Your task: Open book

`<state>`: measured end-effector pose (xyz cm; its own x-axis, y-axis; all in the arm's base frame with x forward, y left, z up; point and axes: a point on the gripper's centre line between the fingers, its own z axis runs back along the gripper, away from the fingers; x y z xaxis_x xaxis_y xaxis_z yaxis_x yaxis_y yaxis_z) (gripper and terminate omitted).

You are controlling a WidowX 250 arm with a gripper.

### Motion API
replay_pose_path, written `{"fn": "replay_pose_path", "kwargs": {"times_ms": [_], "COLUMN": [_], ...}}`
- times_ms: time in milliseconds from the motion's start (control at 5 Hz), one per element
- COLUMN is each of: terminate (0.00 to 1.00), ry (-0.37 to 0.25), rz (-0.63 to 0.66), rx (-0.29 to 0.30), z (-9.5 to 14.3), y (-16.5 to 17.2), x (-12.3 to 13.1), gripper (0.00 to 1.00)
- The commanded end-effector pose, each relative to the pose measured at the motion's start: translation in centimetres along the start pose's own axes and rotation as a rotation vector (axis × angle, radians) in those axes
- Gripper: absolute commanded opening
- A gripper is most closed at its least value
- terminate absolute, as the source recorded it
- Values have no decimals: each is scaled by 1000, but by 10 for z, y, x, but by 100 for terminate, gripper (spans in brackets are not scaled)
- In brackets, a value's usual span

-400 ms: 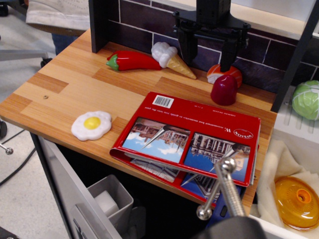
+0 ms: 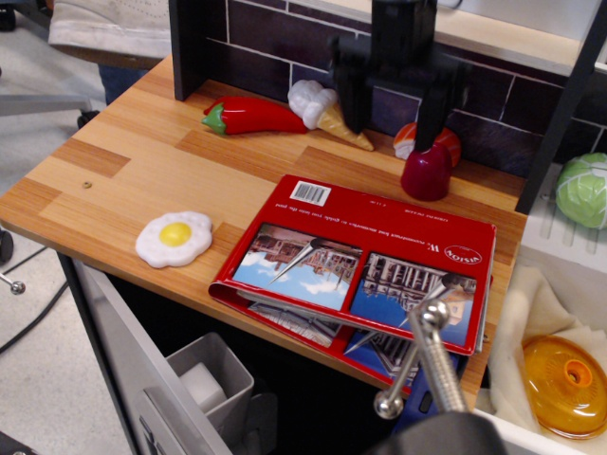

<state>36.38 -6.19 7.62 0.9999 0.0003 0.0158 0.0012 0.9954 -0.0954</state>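
The book (image 2: 365, 270) lies closed on the surface (image 2: 123, 180), nothing done yet. The end effector (image 2: 394, 118) hovers well behind it, fingers spread, empty.

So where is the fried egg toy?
The fried egg toy lies flat on the wooden table towards its front left, just left of the closed red book and in front of the red chili pepper.
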Motion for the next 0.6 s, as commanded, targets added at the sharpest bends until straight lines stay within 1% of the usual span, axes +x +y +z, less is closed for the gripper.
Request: {"fn": "replay_pose_path", "kwargs": {"times_ms": [0, 200, 400], "terminate": [0, 0, 0], "ry": [-13, -34, -61], "rz": [38, 62, 59], "rx": [84, 178, 274], "z": [9, 4, -9], "y": [-55, -87, -99], "x": [-37, -48, -48], "gripper": [100, 100, 100]}}
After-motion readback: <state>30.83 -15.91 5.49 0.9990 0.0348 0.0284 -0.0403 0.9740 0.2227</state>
